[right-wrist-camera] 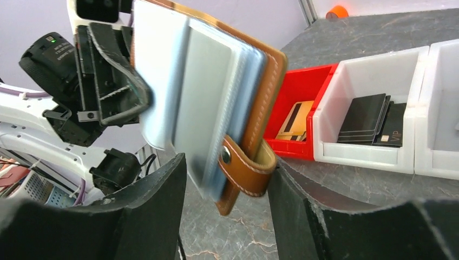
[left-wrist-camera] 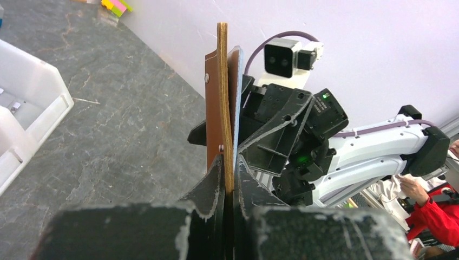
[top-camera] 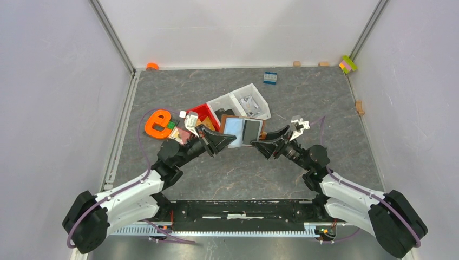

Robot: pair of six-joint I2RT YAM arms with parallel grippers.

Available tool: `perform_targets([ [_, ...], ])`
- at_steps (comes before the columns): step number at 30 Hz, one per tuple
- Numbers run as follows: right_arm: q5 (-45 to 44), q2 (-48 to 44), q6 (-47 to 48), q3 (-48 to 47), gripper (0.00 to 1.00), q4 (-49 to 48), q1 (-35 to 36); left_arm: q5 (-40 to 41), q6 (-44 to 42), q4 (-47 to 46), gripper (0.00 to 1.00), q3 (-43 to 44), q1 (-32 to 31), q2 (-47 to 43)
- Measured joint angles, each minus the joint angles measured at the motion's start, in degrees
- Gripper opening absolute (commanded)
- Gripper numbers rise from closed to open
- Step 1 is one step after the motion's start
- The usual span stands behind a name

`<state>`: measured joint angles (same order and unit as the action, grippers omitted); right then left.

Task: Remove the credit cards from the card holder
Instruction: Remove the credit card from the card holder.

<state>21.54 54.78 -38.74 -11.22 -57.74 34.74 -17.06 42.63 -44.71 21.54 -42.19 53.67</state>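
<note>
The brown holder (top-camera: 243, 130) is hanging up in the air over the middle of the surface (top-camera: 303, 103), between the two arms. It is lying open like a little book, and its long side is running from the left arm across to the right arm. Its open inside is facing up toward the top camera. A pale blue clear sleeve is sitting in the left half, and the right half is looking dark. The left fingers (left-wrist-camera: 228, 187) are squeezing shut on one edge of the holder. In the left wrist view the holder is showing only its thin edge, and it is pointing straight out and away from these fingers. The right fingers (right-wrist-camera: 227, 165) are standing apart, one on each side of the holder's other end. The strap tab (right-wrist-camera: 241, 170) with its round snap is sitting right between them. The clear sleeves are looking blurry there, and I cannot tell if these fingers are pressing on the holder or just standing close beside it. Behind the holder, a red bin (right-wrist-camera: 303, 86) is sitting on the surface, and a tan card (right-wrist-camera: 295, 122) with a dark stripe is lying inside it. Just beside the red bin, a white bin (right-wrist-camera: 373, 70) is holding some flat black cards (right-wrist-camera: 368, 119).
</note>
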Motion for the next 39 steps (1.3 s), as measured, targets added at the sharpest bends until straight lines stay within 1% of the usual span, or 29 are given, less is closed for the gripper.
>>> perform_targets([
  [4,0.48,0.72,-0.96,0.04,0.59,-0.57,-0.42,-0.11,-0.33,-1.29,0.05,-0.33,0.00,-0.50],
  [5,0.72,0.72,-1.14,0.04,0.58,-0.90,-0.44,-0.39,-0.33,-1.86,0.05,-0.33,0.00,0.04],
  [6,0.92,0.68,-1.31,0.09,0.55,-1.29,-0.52,-0.81,-0.31,-2.29,0.06,-0.33,0.00,0.70],
  [8,1.16,0.48,-1.55,0.15,0.47,-1.75,-0.52,-1.90,-0.31,-2.99,0.06,-0.33,0.00,2.64],
  [12,1.55,0.42,-2.05,0.63,0.21,-2.78,-0.52,-3.13,-0.31,-2.97,0.07,-0.33,0.00,5.18],
  [14,1.97,0.90,-2.45,0.66,0.13,-3.34,-0.63,-3.17,-0.33,-2.97,0.10,-0.33,0.00,5.27],
  [16,2.27,1.73,-3.19,0.66,0.06,-4.15,-0.63,-3.10,-0.33,-2.93,0.16,-0.33,0.00,5.25],
  [18,2.29,2.23,-3.37,0.66,0.01,-4.26,-0.72,-2.51,-0.55,-2.16,0.31,-0.31,0.00,5.05],
  [19,2.16,2.27,-3.15,0.63,0.00,-3.85,-0.74,-1.79,-0.83,-0.90,0.40,-0.31,0.00,4.70],
  [20,1.88,2.27,-2.84,0.61,0.00,-2.75,-0.72,-0.15,-1.14,0.68,0.47,-0.26,-0.02,4.11],
  [22,0.57,2.27,-1.62,0.13,0.00,1.38,-0.74,4.81,-1.81,4.81,0.57,0.09,-0.20,2.40],
  [24,-1.75,2.47,-0.11,-1.42,0.00,7.74,-0.76,12.07,-2.14,10.01,0.63,0.81,-0.20,0.70],
  [27,-5.18,4.76,1.81,-5.51,0.00,17.31,-1.25,21.57,-2.40,16.96,0.64,2.62,-0.15,0.39],
  [30,-6.91,8.92,3.23,-9.81,0.00,24.87,-1.79,26.75,-2.95,22.86,0.62,4.98,-0.15,1.70],
  [32,-7.30,11.43,3.85,-11.89,0.00,28.81,-1.90,29.00,-3.34,25.81,0.56,6.36,-0.22,2.56],
  [34,-7.39,13.68,4.39,-13.70,0.00,32.37,-1.90,29.77,-4.02,26.86,0.45,6.88,-0.37,2.97],
  [35,-7.37,14.73,4.66,-14.58,0.00,34.23,-1.90,29.86,-4.57,27.02,0.38,6.93,-0.59,3.08],
  [36,-7.32,15.45,4.79,-15.21,0.00,35.47,-1.90,29.53,-5.03,26.99,0.33,6.93,-0.83,3.30],
  [37,-7.15,16.11,5.01,-15.78,0.00,36.72,-1.88,28.68,-5.55,26.67,0.30,6.93,-1.14,3.65],
  [39,-6.60,16.94,5.25,-16.44,0.00,38.23,-1.90,26.12,-6.54,25.38,0.28,6.93,-1.81,4.96],
])
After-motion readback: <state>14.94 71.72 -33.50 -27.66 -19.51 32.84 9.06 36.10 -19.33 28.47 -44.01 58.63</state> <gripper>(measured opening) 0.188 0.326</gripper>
